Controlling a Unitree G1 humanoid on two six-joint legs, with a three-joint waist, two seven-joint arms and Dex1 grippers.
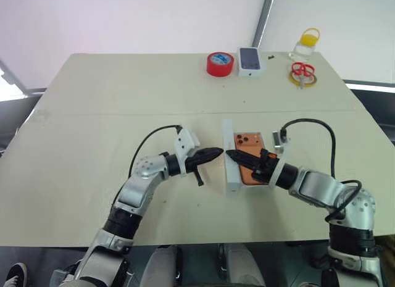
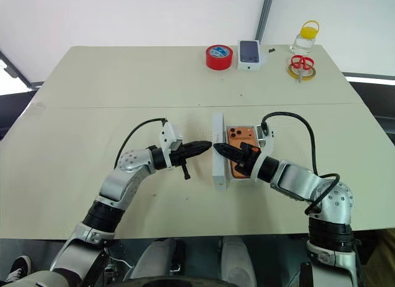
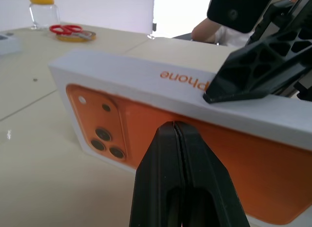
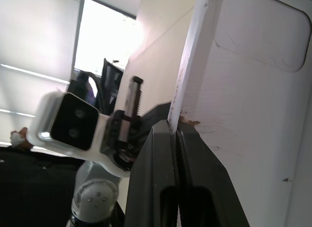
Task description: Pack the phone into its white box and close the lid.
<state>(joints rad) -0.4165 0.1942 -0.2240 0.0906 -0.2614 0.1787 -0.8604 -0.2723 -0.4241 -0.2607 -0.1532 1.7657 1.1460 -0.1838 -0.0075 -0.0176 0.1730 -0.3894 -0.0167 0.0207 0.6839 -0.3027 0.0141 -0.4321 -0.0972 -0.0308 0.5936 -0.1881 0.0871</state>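
L eye: lid (image 1: 231, 160) stands on edge at frame centre beside white box (image 1: 262, 166) holding phone (image 1: 249, 152); left pincer (image 1: 217, 153) clenched, empty, prob. nudging it over.
L wrist: right pincer (image 3: 214, 96) clenched on lid's top edge.
R wrist: lid's inside; box hidden.

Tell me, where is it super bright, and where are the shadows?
Right wrist view: the window glares pure white. Left wrist view: more white glare behind the lid. Left eye view: light is even, and the shadows on the table are only faint.
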